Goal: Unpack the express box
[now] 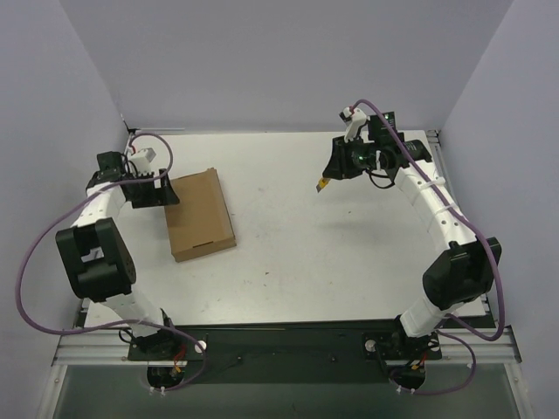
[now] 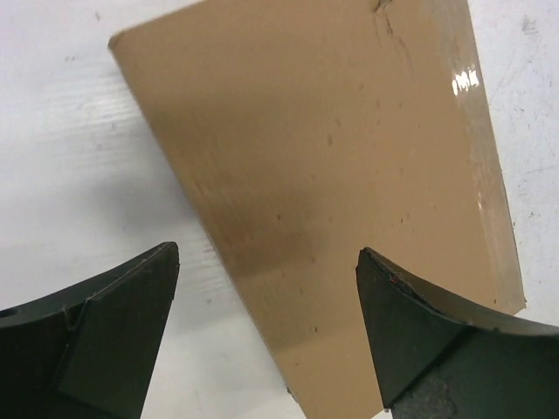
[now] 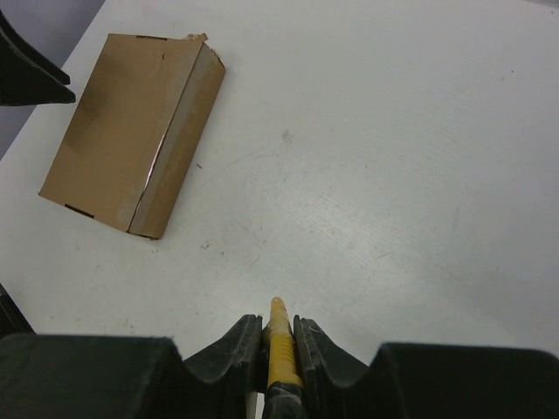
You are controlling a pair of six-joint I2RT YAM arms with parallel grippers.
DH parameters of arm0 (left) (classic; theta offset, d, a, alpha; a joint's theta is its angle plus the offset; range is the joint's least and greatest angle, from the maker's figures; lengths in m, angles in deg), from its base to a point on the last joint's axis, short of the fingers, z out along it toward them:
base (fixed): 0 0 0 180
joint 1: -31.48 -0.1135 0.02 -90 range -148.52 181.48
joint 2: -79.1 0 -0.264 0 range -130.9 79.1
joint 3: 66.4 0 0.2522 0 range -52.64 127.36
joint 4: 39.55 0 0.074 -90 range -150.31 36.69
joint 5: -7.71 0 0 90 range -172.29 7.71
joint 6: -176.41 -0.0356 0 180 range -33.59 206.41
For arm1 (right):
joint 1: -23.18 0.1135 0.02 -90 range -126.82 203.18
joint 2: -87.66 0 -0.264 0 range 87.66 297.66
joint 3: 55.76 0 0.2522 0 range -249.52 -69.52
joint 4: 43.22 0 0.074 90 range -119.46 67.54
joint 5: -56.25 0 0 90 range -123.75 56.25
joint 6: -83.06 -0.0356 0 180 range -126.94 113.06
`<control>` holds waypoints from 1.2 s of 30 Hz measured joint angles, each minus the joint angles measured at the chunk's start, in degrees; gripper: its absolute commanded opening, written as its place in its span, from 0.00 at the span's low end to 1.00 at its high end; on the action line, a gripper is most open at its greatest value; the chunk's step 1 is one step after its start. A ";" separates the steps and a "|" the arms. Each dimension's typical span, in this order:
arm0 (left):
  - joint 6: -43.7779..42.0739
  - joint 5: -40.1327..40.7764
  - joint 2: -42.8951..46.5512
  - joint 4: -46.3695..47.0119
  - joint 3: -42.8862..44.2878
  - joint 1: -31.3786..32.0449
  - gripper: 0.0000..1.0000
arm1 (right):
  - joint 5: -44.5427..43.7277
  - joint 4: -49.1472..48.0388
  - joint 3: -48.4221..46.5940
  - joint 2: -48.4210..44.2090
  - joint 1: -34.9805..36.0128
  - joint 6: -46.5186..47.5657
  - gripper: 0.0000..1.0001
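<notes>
The express box (image 1: 200, 214) is a flat brown cardboard mailer lying closed on the left half of the white table. It fills the left wrist view (image 2: 332, 175) and shows at the upper left of the right wrist view (image 3: 131, 135). My left gripper (image 1: 164, 192) is open at the box's far left corner, its jaws wide apart above that edge (image 2: 266, 297). My right gripper (image 1: 336, 170) is raised over the far right of the table, shut on a small yellow-handled tool (image 3: 279, 345) whose tip sticks out between the fingers.
The white table (image 1: 332, 253) is walled by grey panels on the left, back and right. Both arm bases sit on the black rail at the near edge (image 1: 279, 340). Cables loop from each arm.
</notes>
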 measured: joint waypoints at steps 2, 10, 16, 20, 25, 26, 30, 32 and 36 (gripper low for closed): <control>1.09 1.22 3.28 0.68 -3.67 -0.26 0.93 | 0.00 -0.02 0.00 0.00 0.00 0.02 0.00; 3.48 1.11 2.71 1.53 -9.09 4.02 0.87 | 0.02 -0.20 -0.11 1.36 0.00 -0.02 0.00; 0.48 -1.53 4.00 2.43 -13.27 15.17 0.85 | 0.00 -0.31 -0.11 2.12 0.00 0.02 0.00; -2.03 -4.07 5.77 -1.11 -14.64 19.12 0.87 | -0.04 -0.46 -0.11 2.10 -0.02 0.28 0.00; -5.25 -8.79 5.70 -10.56 -6.47 12.70 0.91 | -0.20 -0.72 0.48 2.08 -0.39 0.48 0.00; -5.35 -9.42 5.51 -10.82 -3.13 11.58 0.92 | -0.22 -0.81 0.81 2.08 -0.46 0.48 0.00; -4.28 -12.74 2.49 -6.10 9.03 11.69 0.93 | -0.24 -0.76 1.42 2.08 -0.81 0.48 0.00; -4.44 -13.64 -0.79 -4.11 13.25 13.35 0.93 | -0.22 -0.85 1.42 2.08 -0.83 0.48 0.00; -6.73 -14.29 -10.49 -2.58 21.11 17.29 0.94 | -0.28 -0.83 1.27 2.08 -0.81 0.48 0.00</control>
